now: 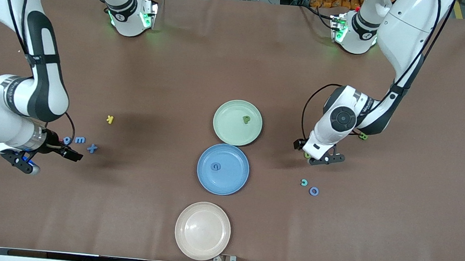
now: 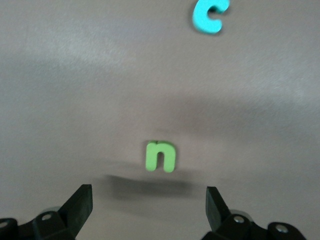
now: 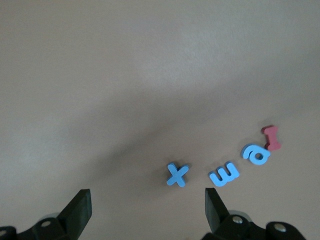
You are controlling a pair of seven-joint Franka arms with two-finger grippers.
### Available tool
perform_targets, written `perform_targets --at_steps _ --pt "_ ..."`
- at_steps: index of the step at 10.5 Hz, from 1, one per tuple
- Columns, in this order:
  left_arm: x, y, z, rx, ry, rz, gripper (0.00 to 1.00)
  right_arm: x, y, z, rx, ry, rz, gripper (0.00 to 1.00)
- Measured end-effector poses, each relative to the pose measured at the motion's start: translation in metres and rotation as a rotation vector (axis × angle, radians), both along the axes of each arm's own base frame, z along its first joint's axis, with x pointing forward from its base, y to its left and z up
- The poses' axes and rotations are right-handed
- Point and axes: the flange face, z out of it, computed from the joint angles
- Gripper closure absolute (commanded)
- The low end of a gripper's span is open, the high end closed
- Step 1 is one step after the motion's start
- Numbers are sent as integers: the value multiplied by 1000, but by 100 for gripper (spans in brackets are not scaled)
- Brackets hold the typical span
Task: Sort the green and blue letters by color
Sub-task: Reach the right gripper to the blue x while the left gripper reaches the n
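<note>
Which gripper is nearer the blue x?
Right. The right gripper hovers open beside the blue x; the left gripper is open above a green n toward its own end.

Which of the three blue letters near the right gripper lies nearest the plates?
The blue x; the blue m and blue a lie closer to the right arm's end.

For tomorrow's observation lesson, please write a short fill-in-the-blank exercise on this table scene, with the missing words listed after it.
1. The green plate holds one ____ letter.
2. The left gripper hangs open over the green letter ____.
3. The pale plate, nearest the front camera, holds ____ letters.
4. Beside the blue x lies the blue letter ____.

Missing words: green; n; no; m
</note>
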Motion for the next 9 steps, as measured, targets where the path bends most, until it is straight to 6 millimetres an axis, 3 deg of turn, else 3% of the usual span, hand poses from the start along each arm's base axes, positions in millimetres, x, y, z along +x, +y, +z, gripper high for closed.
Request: perform_targets --at_steps 4,9 --pt "14 -4 2 -12 -19 4 0 -3 24 -39 -19 33 -157 0" --pt "17 -5 -17 -9 1 -1 0 -21 19 -78 -46 3 -179 0"
